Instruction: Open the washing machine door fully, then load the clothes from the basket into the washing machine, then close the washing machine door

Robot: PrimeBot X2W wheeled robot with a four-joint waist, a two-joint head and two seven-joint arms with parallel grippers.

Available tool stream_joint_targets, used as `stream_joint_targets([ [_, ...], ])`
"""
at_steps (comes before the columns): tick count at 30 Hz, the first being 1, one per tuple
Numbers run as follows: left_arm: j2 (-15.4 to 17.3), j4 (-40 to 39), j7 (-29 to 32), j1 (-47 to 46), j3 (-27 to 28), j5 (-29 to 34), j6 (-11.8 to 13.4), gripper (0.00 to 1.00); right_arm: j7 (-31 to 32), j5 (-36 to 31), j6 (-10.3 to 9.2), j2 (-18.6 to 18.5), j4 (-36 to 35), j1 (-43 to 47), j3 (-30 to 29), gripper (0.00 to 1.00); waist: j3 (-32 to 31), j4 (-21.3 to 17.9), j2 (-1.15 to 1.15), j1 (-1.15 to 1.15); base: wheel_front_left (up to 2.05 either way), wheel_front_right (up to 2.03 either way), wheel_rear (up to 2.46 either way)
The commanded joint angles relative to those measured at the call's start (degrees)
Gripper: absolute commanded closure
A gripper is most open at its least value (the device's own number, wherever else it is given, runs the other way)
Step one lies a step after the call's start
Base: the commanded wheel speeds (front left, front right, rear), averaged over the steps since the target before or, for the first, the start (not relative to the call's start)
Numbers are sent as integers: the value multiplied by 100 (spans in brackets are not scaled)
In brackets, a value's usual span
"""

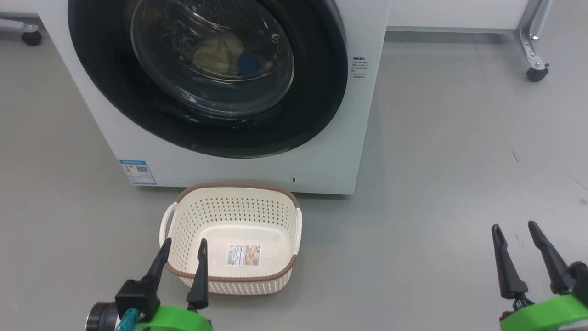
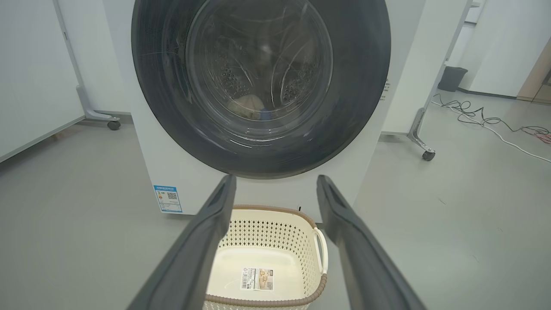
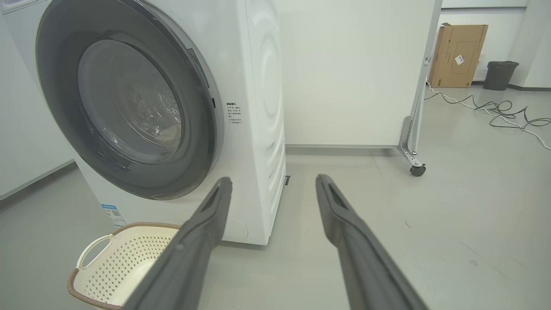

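Basket [image 1: 236, 186] near washing machine [image 1: 220, 168] front — floor [image 1: 459, 161] rightward

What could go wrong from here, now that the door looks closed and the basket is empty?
1. The door looks shut, but whether it latched cannot be seen; if it did not, it may swing open.
2. The open left tool hangs close to the basket; a forward move could knock it.
3. Cables lie on the floor to the right; the robot could run over them.
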Motion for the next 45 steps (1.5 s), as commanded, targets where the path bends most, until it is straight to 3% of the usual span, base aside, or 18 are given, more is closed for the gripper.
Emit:
stream_joint_targets([
  [1,117,-164,-12,-242,173,-57,59,0,-1,44,-17,-89,-193,-75,122,0,0,-3,0,0,0,0,0],
  [11,130,-162,-18,-262,135,-94,80,0,-25,109,-17,-89,-154,-94,145,0,17,-13,0,0,0,0,0],
  [12,20,15,-1,0,-26,-53,39,100,-1,82,0,4,38,72,23,100,17,-13,0,0,0,0,0],
  [22,-90,757,17,517,-29,-104,31,100,13,138,0,49,928,209,102,100,19,-17,0,0,0,0,0],
  [45,-146,604,396,385,413,-1507,-190,100,333,1691,-3,23,1010,-118,169,100,32,-53,0,0,0,0,0],
])
